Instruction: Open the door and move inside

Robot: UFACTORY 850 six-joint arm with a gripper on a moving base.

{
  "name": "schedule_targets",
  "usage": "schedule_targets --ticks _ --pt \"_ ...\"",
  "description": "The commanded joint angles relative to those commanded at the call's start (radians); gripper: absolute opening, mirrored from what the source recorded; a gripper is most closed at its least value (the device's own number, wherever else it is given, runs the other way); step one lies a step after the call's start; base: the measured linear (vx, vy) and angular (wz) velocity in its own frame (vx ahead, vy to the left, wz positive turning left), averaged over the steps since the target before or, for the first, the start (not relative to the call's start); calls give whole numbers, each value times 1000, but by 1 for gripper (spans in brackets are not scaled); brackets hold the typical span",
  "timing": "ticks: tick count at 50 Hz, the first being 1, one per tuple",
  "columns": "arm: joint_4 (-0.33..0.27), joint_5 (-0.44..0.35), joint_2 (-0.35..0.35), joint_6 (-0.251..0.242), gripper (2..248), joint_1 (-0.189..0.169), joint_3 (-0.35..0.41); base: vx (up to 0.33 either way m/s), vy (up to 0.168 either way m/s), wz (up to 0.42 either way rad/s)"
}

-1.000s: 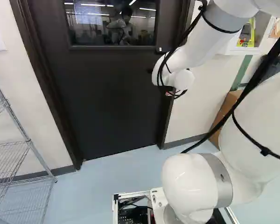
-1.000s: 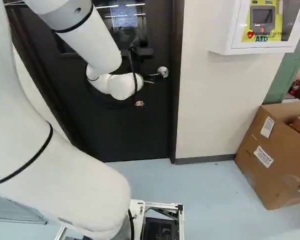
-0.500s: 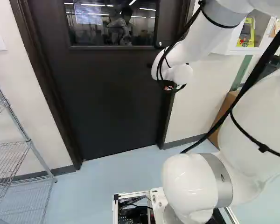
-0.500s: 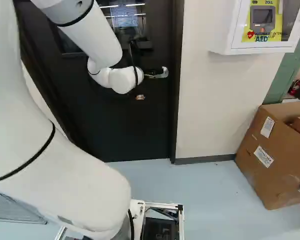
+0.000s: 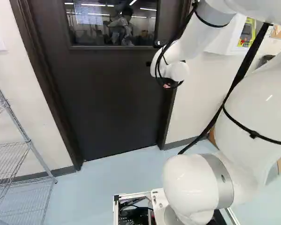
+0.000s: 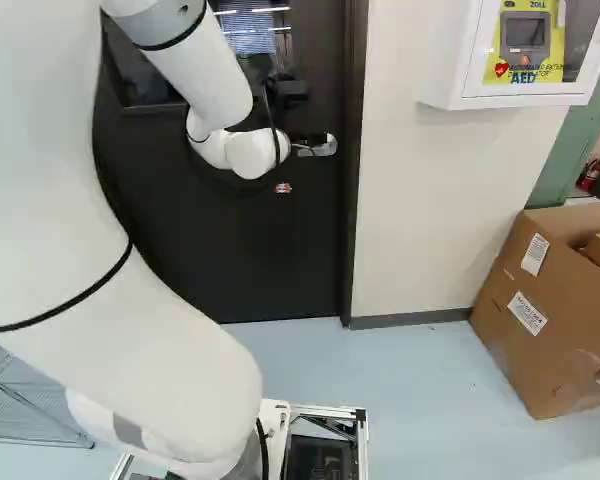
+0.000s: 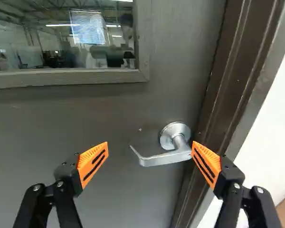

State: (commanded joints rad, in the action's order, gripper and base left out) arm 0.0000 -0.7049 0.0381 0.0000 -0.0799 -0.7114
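The dark door (image 5: 107, 103) stands closed in its frame. My gripper (image 6: 305, 139), partly hidden behind the wrist in the right base view, is close to the silver lever handle (image 6: 323, 147). In the wrist view the gripper (image 7: 150, 143) is open, its fingers wide apart. The handle (image 7: 162, 158) shows ahead of and between them, its lever roughly level. One orange pad (image 7: 205, 163) overlaps the handle's pivot end; whether they touch I cannot tell. The other pad (image 7: 92, 162) stands well off the lever's free tip.
The door frame (image 7: 237, 71) runs beside the handle. A white defibrillator cabinet (image 6: 520, 95) hangs on the wall to the right, above an open cardboard box (image 6: 545, 300). A wire shelf (image 5: 14, 154) stands left of the door in the left base view.
The wrist has shifted slightly left in the left base view and slightly right in the right base view, while the larger arm links swung. The base and door have not moved.
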Motion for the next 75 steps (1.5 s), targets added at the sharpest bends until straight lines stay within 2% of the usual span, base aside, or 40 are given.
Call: schedule_targets --ticks 14,42,59,75 --pt "0 0 -45 0 247 9 -44 0 0 0" --pt "0 0 -111 0 247 19 -66 0 0 0" --pt "0 0 -199 0 247 33 -122 0 0 0" --pt "0 0 -234 0 247 35 -124 0 0 0"
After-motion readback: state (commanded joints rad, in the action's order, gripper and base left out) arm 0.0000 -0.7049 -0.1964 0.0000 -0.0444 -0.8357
